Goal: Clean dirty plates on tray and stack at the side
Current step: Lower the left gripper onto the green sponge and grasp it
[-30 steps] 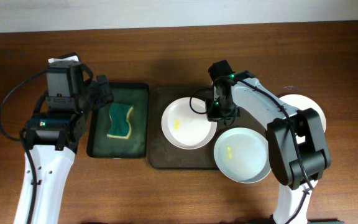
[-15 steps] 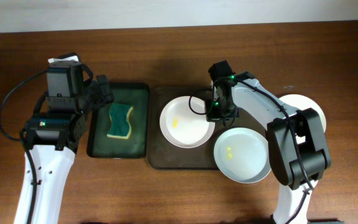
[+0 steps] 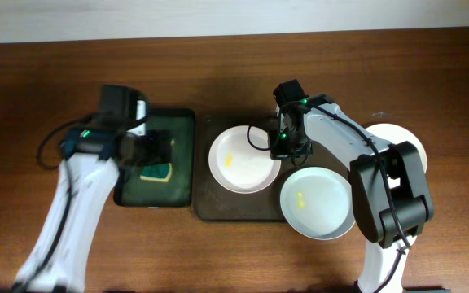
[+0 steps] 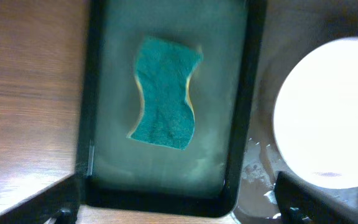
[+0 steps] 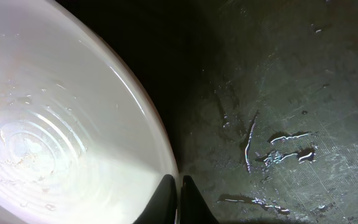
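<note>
The dark brown tray (image 3: 210,207) holds two white plates. One plate (image 3: 241,163) has a yellow smudge, and my right gripper (image 3: 282,148) is shut on its right rim. In the right wrist view the thin fingers (image 5: 178,198) pinch that plate's (image 5: 55,124) edge over the wet tray floor (image 5: 278,93). A second smudged plate (image 3: 316,203) overhangs the tray's right front corner. A third plate (image 3: 396,134) lies on the table at the right, partly behind the arm. My left gripper (image 3: 151,150) is open and empty above the green sponge (image 4: 163,93), fingers wide apart (image 4: 178,213).
The sponge (image 3: 159,172) lies in a narrow black tray (image 3: 181,122) with a greenish bottom, left of the brown tray. In the left wrist view the black tray (image 4: 241,124), the brown tray's wet edge (image 4: 258,177) and the plate (image 4: 328,118) show. Brown wooden table (image 3: 55,81) all around.
My left arm has swung right and now hangs over the black tray and the sponge. The held plate has slid slightly left. The right arm has hardly moved.
</note>
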